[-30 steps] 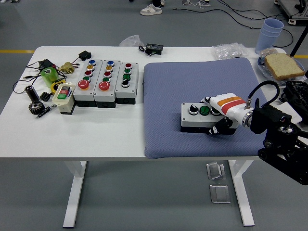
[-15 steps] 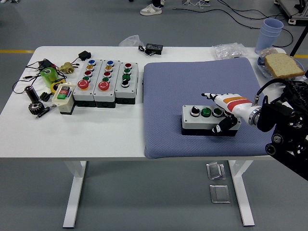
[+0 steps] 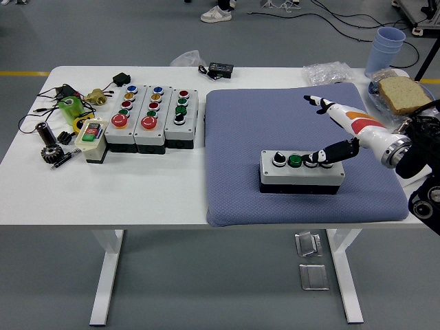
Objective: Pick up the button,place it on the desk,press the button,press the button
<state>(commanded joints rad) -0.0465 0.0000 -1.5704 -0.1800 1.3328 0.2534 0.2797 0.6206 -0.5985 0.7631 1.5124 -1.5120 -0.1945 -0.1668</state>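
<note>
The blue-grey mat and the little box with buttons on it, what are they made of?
The blue-grey mat looks like soft woven fabric over padding: a dotted weave, matte, with rounded puffy edges. The button box looks like hard plastic: a smooth, pale grey top, dark base and sharp corners. Its green button seems glossy plastic. The right hand over it is open.

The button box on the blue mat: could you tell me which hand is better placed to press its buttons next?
The right hand. It hangs open just above the button box, its thumb at the button just right of the green one. The left arm is out of view.
</note>
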